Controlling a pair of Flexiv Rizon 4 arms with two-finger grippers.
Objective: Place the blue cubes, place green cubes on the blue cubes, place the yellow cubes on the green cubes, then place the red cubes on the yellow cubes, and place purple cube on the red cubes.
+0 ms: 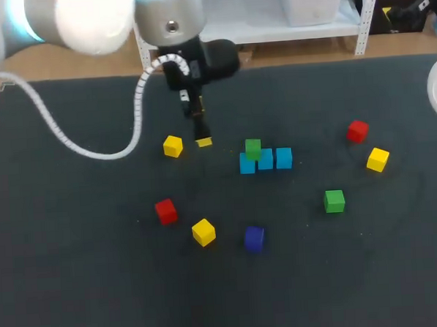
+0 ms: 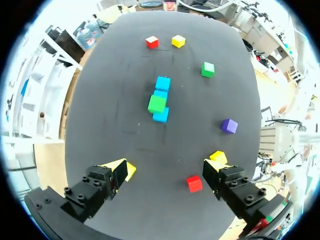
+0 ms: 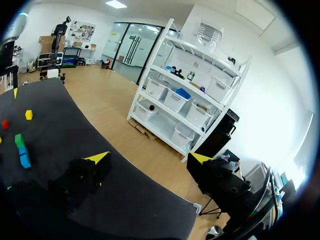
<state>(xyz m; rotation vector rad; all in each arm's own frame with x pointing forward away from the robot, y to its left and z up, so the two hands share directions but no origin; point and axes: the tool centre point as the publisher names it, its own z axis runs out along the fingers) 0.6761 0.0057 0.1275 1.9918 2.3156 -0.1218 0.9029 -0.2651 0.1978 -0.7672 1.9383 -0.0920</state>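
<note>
Head view: dark matte desk [image 1: 78, 288] with cubes scattered over it. The left gripper [image 1: 202, 139] hangs over the desk just beside a yellow cube [image 1: 172, 146]; the spread of its fingers is hard to read here. Three blue cubes [image 1: 265, 161] lie in a touching row at mid-desk, with one green cube [image 1: 253, 148] on top. A second green cube [image 1: 334, 201] sits loose on the desk, and the purple cube [image 1: 253, 238] is apart from both.

Left wrist view: fingers wide apart, nothing between them. A red cube [image 2: 194, 183] lies on the desk below, close to one finger. The blue row is ahead.

Right wrist view: right gripper [image 3: 150, 158] fingers wide, empty, at the desk's edge. The blue row is well away.
</note>
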